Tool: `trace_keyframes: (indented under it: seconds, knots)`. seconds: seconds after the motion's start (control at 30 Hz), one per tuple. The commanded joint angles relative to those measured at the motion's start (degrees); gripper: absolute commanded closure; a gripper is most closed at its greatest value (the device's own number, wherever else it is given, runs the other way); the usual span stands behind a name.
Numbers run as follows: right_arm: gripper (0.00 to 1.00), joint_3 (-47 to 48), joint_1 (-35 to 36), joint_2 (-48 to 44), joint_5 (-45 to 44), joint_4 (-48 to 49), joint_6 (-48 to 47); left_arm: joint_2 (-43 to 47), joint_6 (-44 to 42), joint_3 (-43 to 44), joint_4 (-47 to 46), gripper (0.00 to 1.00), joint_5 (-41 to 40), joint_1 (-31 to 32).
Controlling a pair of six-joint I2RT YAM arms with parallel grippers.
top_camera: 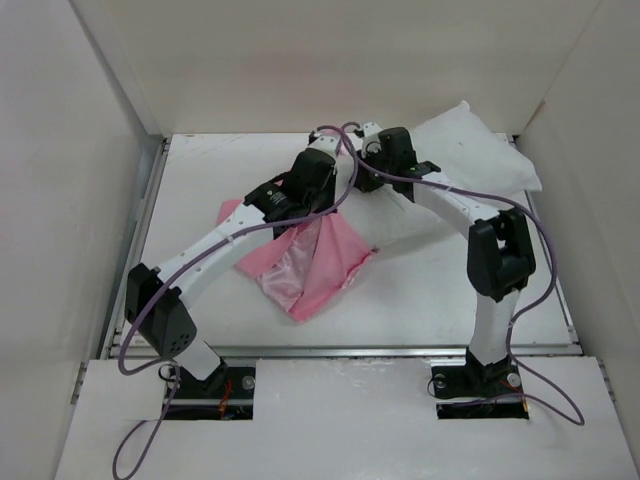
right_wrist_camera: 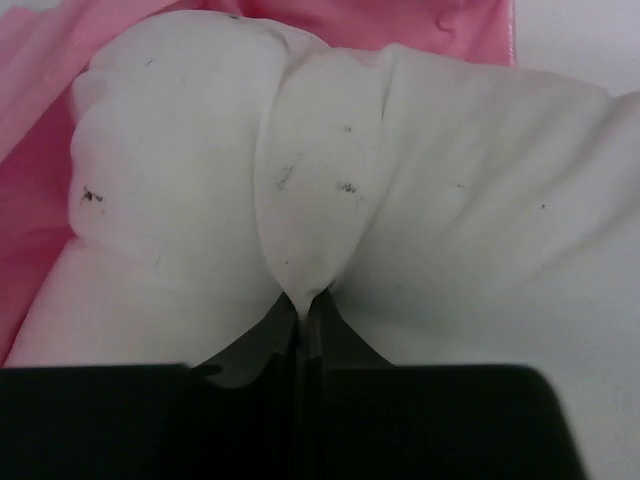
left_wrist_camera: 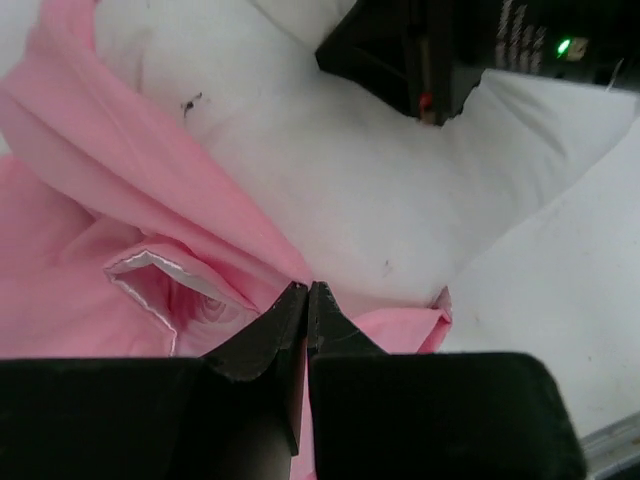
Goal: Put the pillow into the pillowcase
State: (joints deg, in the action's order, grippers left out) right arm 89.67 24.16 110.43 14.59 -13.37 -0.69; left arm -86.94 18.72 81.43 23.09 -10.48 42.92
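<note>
Two grippers, one pillowcase, one pillow: each cloth pinched where they meet.
Item 1, left: pillowcase (top_camera: 312, 268), pink, crumpled on the table (top_camera: 440, 290). The left gripper (left_wrist_camera: 307, 292) is clamped on its edge, seemingly to hold the mouth up. Item 2, right: pillow (top_camera: 480, 150), white, at the far right, near end touching the pink cloth. The right gripper (right_wrist_camera: 305, 303) is closed on a fold of it, likely for feeding it in. Not yet inside.

R gripper (right_wrist_camera: 308, 312) pinching pillow (right_wrist_camera: 190, 150) fold; pink pillowcase (right_wrist_camera: 35, 110) behind, at left.
</note>
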Motion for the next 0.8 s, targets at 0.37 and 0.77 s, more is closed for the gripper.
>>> trace_keyframes:
  seconds: [0.37, 0.77]
  knots:
    - [1.00, -12.1, 2.9, -24.9, 12.2, 19.2, 11.8, -11.7, -9.2, 30.0, -1.6, 1.00, 7.1, -6.1]
    - [1.00, -18.1, 7.4, -2.3, 10.2, 51.9, 36.7, -4.1, -6.3, 15.4, -4.0, 1.00, 25.4, 5.0]
